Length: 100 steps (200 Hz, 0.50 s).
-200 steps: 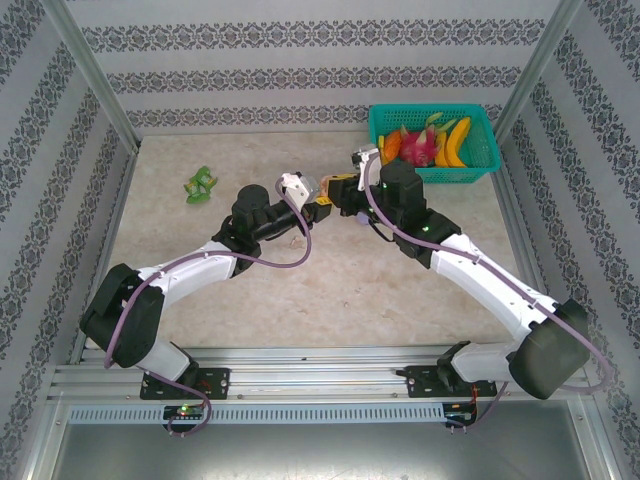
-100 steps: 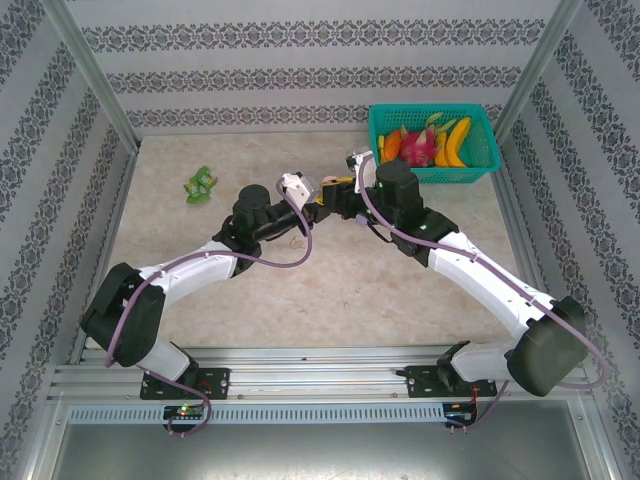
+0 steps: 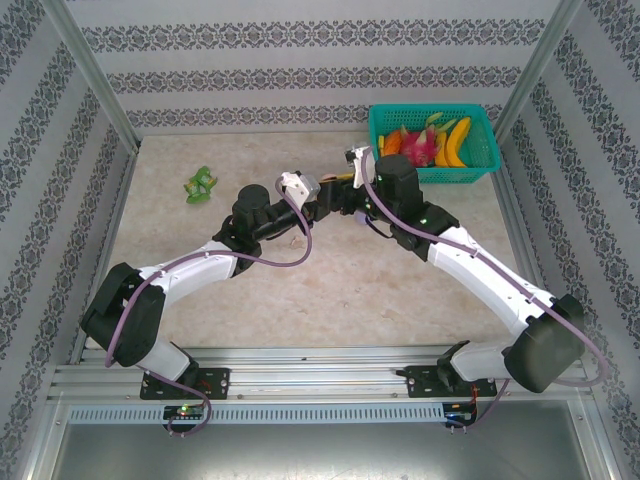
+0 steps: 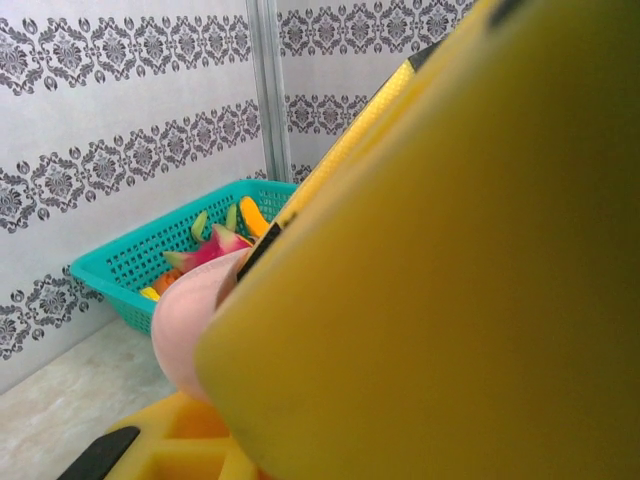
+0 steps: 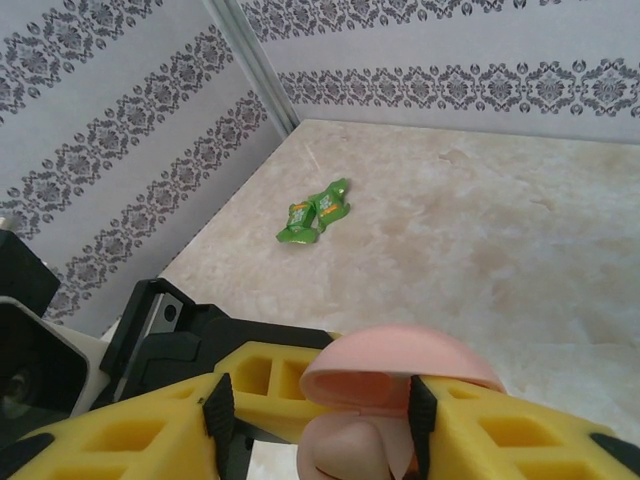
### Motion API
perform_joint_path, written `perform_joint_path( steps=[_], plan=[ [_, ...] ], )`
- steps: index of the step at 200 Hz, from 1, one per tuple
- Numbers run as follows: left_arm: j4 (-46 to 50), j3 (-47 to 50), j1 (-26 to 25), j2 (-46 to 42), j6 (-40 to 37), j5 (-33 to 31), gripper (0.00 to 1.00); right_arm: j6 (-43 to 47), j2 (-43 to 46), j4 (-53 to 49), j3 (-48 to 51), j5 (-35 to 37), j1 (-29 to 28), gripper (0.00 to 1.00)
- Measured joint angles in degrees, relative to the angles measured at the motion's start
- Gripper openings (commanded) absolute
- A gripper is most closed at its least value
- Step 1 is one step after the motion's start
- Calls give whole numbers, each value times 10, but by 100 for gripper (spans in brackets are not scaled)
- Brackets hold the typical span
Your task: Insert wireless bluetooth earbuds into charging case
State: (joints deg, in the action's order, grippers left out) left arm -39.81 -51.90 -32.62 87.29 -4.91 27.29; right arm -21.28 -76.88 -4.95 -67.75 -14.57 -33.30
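Two robot arms meet above the middle of a marbled table (image 3: 340,290), not far from a teal basket (image 3: 450,172) of fruit at its far right corner. The left gripper (image 3: 318,208) is clamped on a pink charging case (image 5: 400,360), whose lid stands raised. The right gripper (image 5: 318,415) straddles that case with its yellow fingers (image 5: 130,440) spread, a gap showing on one side. A paler rounded shape (image 5: 345,450) sits under the lid; whether it is the case's base or an earbud cannot be told. Two green wrapped sweets lie well apart, near the table's far left.
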Motion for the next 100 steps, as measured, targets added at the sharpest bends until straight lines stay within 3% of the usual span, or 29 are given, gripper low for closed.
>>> perform_joint_path(
  steps=[100],
  plan=[
    [-11, 3, 0, 0, 6, -11, 0, -77, 12, 0, -9, -41, 31, 63]
  ],
)
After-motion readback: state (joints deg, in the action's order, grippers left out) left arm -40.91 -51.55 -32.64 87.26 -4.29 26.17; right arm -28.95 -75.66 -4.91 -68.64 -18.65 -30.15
